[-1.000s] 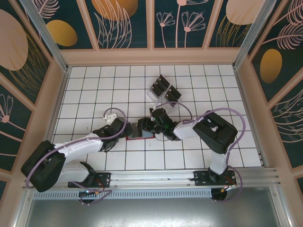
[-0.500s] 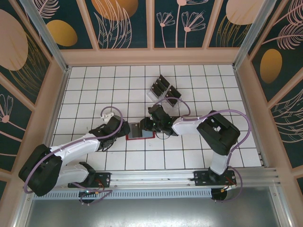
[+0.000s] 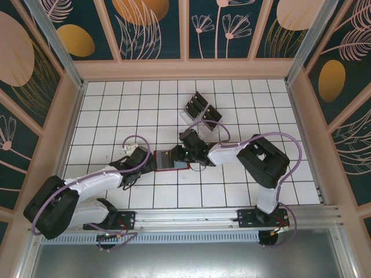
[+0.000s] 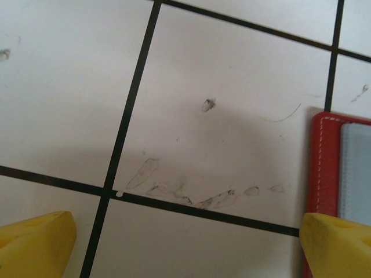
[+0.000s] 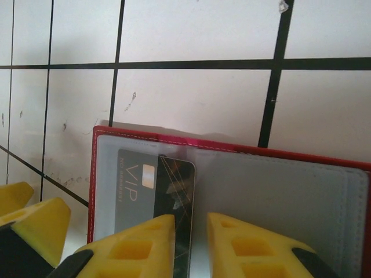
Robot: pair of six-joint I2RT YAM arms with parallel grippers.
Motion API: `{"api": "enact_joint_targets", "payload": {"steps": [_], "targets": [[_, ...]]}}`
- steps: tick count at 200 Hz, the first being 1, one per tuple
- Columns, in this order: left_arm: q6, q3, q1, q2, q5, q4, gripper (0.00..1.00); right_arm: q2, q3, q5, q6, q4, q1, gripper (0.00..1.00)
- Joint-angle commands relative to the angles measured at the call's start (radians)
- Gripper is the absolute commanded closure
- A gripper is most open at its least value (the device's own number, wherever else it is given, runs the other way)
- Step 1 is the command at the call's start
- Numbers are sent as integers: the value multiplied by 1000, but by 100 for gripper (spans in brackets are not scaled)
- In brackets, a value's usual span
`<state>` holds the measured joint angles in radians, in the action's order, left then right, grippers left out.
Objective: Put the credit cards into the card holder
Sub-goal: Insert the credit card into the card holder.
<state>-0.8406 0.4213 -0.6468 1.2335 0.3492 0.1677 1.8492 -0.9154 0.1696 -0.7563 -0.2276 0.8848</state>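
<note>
White tiled floor (image 3: 104, 116), dark floral wall panels (image 3: 151, 29), pale wood framing (image 3: 185, 69)

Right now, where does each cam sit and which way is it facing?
Top external: above and behind the arms, looking down on the tiled table; both arms show, bases at bottom.
Left wrist: looks down at the table; left pincer fingertips at the lower corners.
Right wrist: looks down into the open card holder with a black card; right pincer at bottom.
Shared: all three show the red card holder.
</note>
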Motion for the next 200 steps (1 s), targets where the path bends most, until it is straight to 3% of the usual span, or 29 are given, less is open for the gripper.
{"api": "enact_joint_targets", "payload": {"steps": [1, 200], "targets": [[-14, -18, 6, 8, -9, -27, 2, 23, -32, 10, 8, 11, 10, 81], [-8, -35, 5, 40, -28, -89, 2, 80, -114, 77, -15, 34, 73, 88]]}}
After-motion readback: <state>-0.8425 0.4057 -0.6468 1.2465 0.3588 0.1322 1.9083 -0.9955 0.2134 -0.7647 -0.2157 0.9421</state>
